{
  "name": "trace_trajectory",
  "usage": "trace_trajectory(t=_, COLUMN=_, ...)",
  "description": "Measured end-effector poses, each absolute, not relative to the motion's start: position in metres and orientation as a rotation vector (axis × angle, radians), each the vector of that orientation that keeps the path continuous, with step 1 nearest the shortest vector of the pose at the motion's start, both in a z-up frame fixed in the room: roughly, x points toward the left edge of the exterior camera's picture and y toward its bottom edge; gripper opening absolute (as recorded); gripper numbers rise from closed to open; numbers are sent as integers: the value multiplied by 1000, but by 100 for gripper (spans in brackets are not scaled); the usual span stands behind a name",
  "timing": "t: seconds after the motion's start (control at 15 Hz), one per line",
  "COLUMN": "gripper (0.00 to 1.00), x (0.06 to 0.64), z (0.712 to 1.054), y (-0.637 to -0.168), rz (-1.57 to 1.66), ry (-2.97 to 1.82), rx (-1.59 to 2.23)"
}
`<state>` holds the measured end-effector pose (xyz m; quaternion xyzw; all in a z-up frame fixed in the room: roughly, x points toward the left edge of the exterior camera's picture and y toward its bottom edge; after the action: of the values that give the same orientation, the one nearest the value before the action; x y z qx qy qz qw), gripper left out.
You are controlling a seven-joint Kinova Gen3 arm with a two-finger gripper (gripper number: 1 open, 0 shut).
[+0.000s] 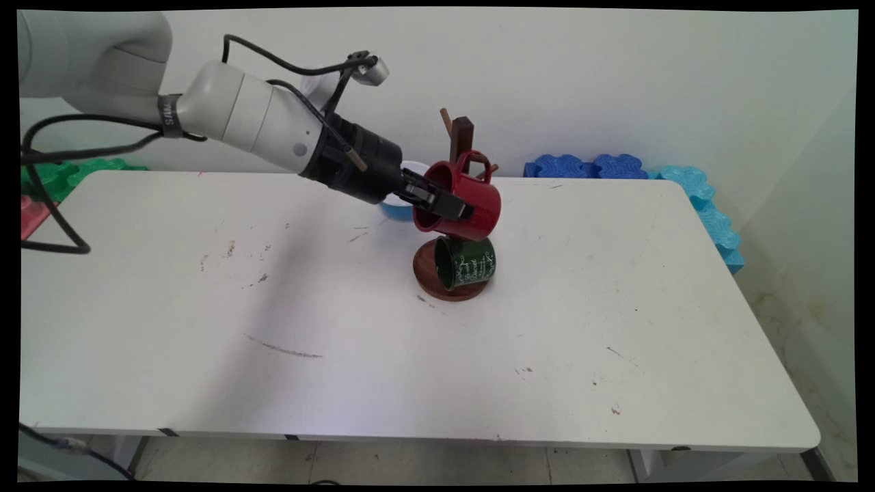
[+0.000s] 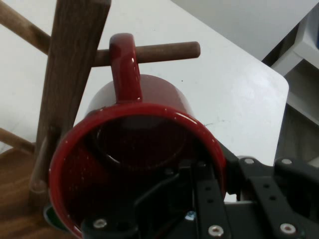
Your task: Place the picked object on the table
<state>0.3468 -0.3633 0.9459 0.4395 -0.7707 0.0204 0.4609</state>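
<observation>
So the hand [image 1: 443, 203] is clamped on the rim of a red mug [image 1: 465, 201], one finger inside the cup and the other down the outside wall, closed snug on it. The mug is tipped on its side with the mouth facing back along the arm, sitting up by the wooden mug tree [image 1: 462, 140] a bit right of the surface's middle, toward the far side. In the hand view the mug's handle [image 2: 124, 67] is looped over one of the tree's pegs [image 2: 164, 51], so it looks hooked on while gripped.

The red mug is empty inside as far as I can see. Right below it a green mug [image 1: 467, 262] with white lettering hangs low over the tree's round base [image 1: 431, 283]; it looks empty too. There's a blue-and-white bowl [image 1: 396, 205] just behind the hand, can't see what's in it. White surface [image 1: 205, 328] otherwise.
</observation>
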Motion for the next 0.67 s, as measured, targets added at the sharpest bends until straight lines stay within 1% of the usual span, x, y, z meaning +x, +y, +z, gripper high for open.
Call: trace_trajectory(t=0.67, gripper=0, x=343, z=947, y=-364, rz=63, ry=-1913, rx=1043)
